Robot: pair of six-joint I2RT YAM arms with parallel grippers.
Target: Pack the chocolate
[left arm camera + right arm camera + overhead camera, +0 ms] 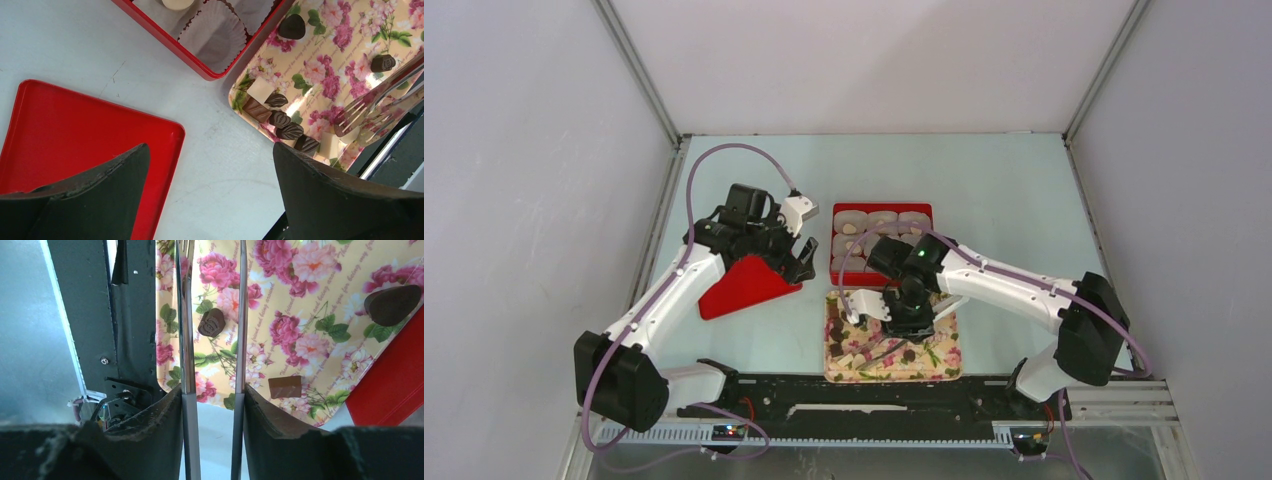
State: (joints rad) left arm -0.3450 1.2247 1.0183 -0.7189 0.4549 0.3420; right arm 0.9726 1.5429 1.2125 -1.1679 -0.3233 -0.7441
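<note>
The chocolate lies loose on a floral tray (pixel 936 362): a dark heart (pixel 292 26), a row of dark leaf pieces (pixel 285 125) and a cream square (pixel 261 89). My right gripper (pixel 213 395) is shut on metal tongs (pixel 186 340) and holds them over the tray, between a round dark piece (pixel 211 322) and a brown bar (pixel 285 386). The tongs' forked tips (pixel 350 117) are next to a cream piece; I cannot tell if they grip it. My left gripper (pixel 210 150) is open and empty, above the table by the red lid (pixel 75 125).
A red box (pixel 881 208) with grey paper cups (pixel 212 32) stands just behind the tray; several cups hold a cream piece (pixel 176 4) each. The red lid (pixel 744 287) lies left of the box. The black rail (pixel 874 388) runs along the near edge.
</note>
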